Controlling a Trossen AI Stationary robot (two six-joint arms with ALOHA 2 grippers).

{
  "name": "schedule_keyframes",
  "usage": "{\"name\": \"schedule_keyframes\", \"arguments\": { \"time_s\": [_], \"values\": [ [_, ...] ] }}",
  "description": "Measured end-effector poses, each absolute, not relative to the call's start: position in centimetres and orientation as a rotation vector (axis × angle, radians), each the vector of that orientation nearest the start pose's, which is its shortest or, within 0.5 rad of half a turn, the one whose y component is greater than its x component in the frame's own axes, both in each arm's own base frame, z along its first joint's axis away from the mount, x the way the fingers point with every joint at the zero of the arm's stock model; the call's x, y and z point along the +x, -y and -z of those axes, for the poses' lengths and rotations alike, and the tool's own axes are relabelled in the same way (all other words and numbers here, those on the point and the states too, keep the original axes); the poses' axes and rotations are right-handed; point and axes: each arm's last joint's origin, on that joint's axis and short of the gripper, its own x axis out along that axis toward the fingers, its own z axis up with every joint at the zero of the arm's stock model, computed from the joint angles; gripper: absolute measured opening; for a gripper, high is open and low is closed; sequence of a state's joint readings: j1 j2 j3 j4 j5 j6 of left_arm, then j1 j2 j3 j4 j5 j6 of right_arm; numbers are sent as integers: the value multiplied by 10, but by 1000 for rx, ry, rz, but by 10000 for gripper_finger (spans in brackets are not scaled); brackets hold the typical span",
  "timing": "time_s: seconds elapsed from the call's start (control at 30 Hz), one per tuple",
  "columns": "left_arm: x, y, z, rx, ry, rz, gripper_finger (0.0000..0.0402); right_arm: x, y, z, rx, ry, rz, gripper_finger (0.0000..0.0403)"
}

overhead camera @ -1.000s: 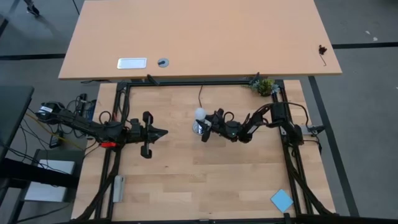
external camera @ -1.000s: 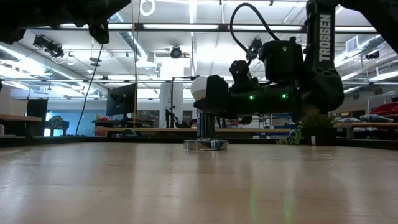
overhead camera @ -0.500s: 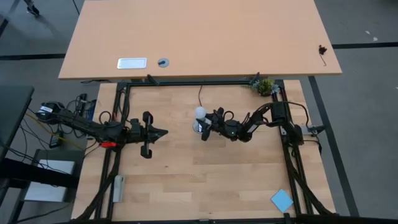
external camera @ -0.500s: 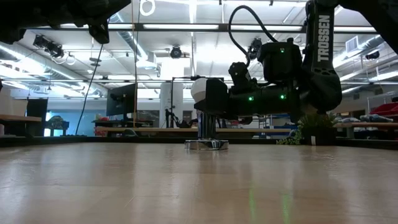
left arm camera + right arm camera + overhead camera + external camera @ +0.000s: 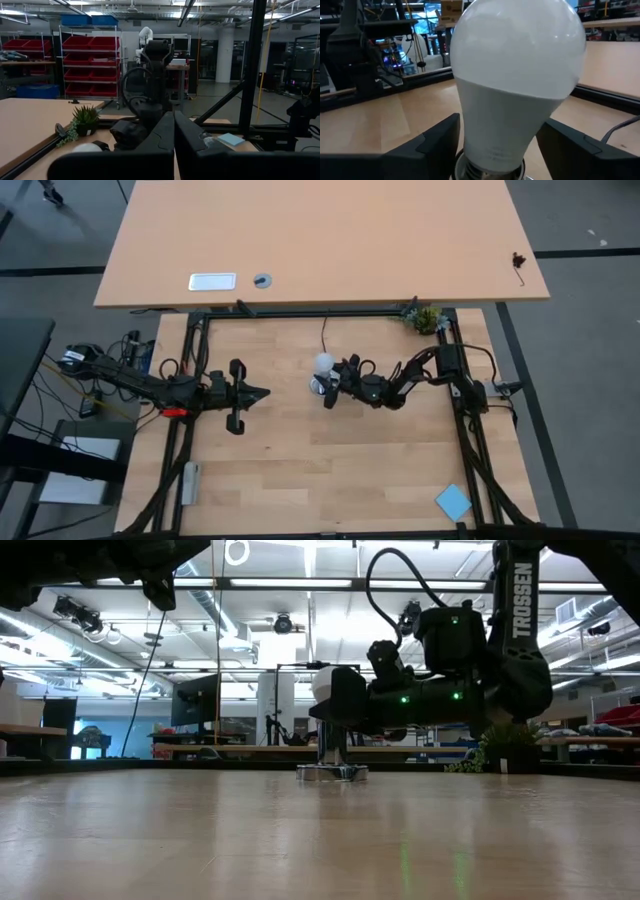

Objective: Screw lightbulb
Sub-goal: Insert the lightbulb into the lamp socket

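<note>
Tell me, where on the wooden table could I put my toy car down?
The big bare patch nearest the front edge, between the blue card and the grey bar, is free. The strip between the left gripper and the lightbulb is narrow. Around the bulb, socket and right gripper it is crowded.

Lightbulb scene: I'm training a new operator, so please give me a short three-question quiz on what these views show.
1. True or false: the lightbulb lies flat on the table.
2. Fill in: the left claw, waiting on the table's left side, is ____ (open or shut).
3. Which arm's claw is at the lightbulb? A: left. B: right. C: both.

Key
1. False. It stands upright in the socket base.
2. Shut.
3. B. The right claw is at the bulb, and the left one is well clear of it.
</note>
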State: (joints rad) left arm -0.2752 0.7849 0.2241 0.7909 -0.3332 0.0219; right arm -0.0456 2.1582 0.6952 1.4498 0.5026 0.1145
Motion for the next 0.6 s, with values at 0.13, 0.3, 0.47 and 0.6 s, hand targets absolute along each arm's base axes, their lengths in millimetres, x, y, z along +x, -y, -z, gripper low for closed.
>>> {"name": "schedule_keyframes", "arguments": {
  "time_s": [0.13, 0.3, 0.47, 0.6],
  "values": [
    [162, 36, -232, -47, 218, -60, 1, 344, 29, -85, 100, 20, 550, 266],
    [162, 36, -232, -47, 218, -60, 1, 344, 29, -85, 111, 25, 550, 268],
    [162, 36, -232, -47, 218, -60, 1, 344, 26, -85, 120, 30, 571, 278],
    [162, 36, -232, -46, 217, -60, 1, 344, 24, -86, 113, 31, 582, 286]
  ]
}}
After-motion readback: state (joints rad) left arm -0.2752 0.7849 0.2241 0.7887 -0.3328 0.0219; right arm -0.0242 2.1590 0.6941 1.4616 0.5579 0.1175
